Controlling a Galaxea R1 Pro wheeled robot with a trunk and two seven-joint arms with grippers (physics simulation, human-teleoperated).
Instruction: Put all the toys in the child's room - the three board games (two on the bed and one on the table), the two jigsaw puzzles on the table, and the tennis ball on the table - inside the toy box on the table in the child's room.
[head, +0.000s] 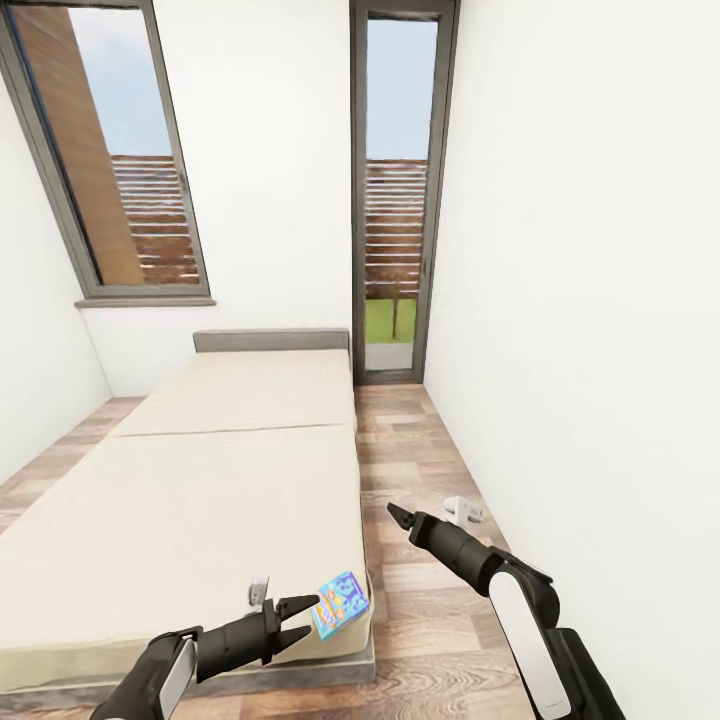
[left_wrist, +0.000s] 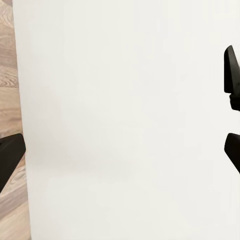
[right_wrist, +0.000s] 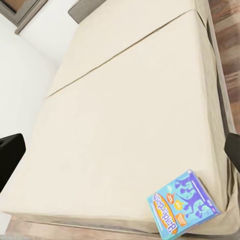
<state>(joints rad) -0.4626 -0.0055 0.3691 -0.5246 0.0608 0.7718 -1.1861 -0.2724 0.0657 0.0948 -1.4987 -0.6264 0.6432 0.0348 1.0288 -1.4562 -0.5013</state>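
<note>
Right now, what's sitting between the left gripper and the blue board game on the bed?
Nothing: in the head view the left gripper, jaws open, sits right beside the blue board game with only bare bed between.

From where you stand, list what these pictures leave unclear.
- Small blue printed board game box on the cream bed: its print is too small to read in the head view.
- Left pincer: wrist view cuts off its fingers.
- Right pincer: wrist view cuts off its fingers too.

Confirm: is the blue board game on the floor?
No, the blue board game lies on the bed, at a near corner of the mattress.
</note>
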